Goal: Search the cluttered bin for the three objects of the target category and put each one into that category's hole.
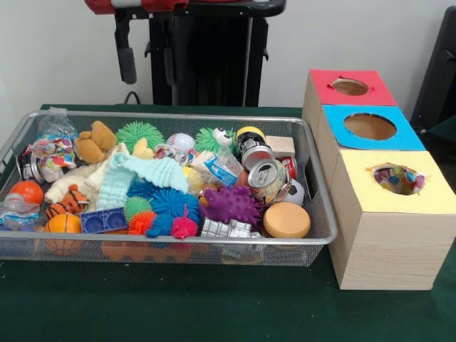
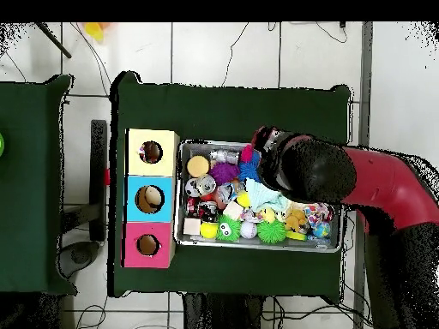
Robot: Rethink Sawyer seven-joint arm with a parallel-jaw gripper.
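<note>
While the red arm (image 2: pixel 377 184) is seen above the wire bin (image 1: pixel 313 185) overhead, finger spread cannot be told; 3 holed boxes (image 1: pixel 385 206) are set beside it.

You have a dark green cloth (image 1: pixel 178 306) covering the table. In the overhead view a second green table (image 2: pixel 30 184) stands apart to one side, over pale floor tiles (image 2: pixel 223 51) crossed by what look like cables (image 2: pixel 236 47).
</note>
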